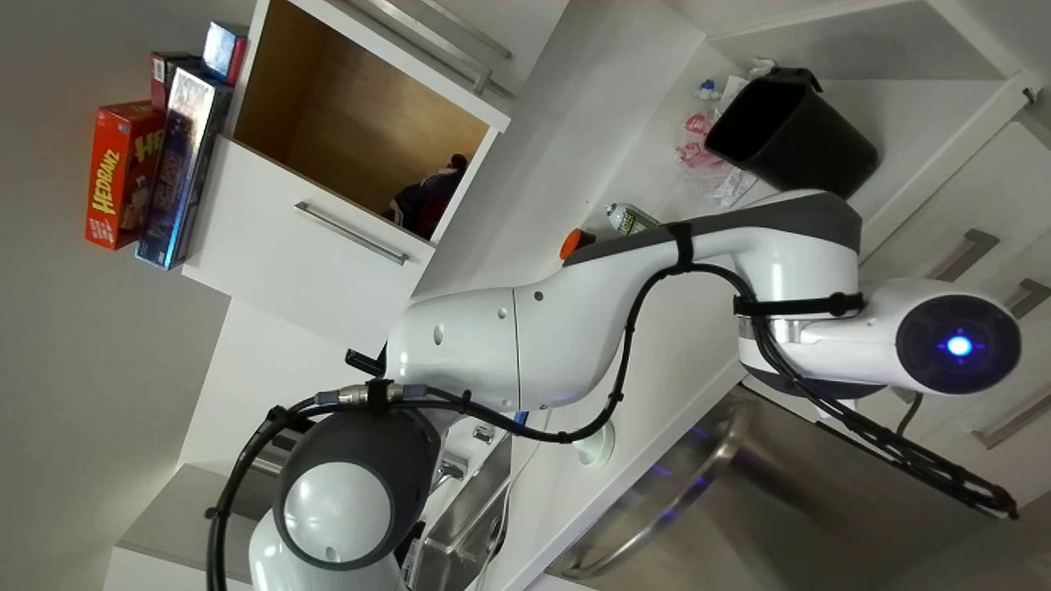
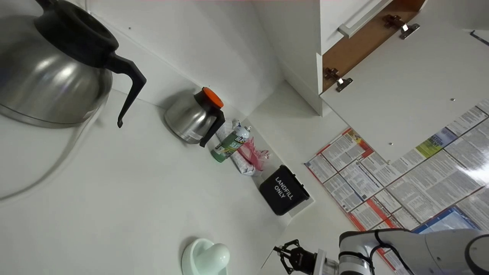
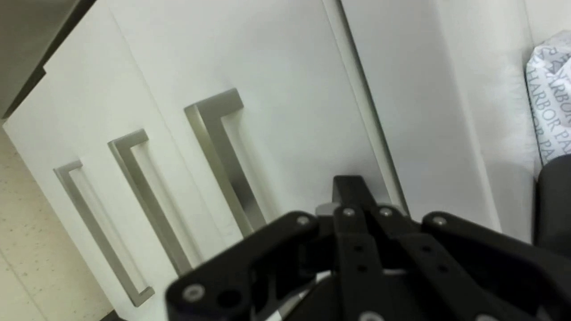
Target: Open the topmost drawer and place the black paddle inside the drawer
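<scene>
Tool (image 3: 354, 189) is fully pinched together, nothing visible between its tips, just beside the topmost drawer (image 3: 281, 102); whether they touch it, I cannot tell. In the wrist view that partly open drawer lies at 10 o'clock from the tips, its one bar handle (image 3: 223, 162) running 11 to 5, facing about 9. Two lower drawers (image 3: 116, 102) follow toward 8; one black bin (image 3: 555, 205) is at 3.

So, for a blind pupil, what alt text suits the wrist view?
The closed black end effector points at the white topmost drawer, right of its bar handle. Two more handles slant at left; printed wrapping sits far right.
</scene>
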{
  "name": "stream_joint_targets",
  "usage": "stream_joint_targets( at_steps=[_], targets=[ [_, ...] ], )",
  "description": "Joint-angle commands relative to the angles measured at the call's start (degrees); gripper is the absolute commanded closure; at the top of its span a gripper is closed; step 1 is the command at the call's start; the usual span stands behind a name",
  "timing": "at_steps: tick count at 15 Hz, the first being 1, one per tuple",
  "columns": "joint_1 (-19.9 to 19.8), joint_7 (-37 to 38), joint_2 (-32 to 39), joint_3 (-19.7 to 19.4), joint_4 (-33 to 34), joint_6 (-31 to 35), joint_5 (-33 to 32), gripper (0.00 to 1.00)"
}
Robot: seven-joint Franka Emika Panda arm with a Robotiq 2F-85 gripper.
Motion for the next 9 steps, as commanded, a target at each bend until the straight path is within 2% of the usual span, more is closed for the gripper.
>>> stream_joint_targets(
  at_steps=[1,3,5,9],
  targets=[
    [2.64,2.66,2.21,-0.5,3.22,-0.4,1.34,1.0],
    [4.13,2.78,0.47,-1.45,1.23,1.3,0.7,1.0],
    [5.74,1.7,-4.46,-3.52,-4.44,2.3,-2.3,1.0],
    [10.21,0.67,-15.26,-8.18,-16.15,10.92,-9.3,1.0]
  ],
)
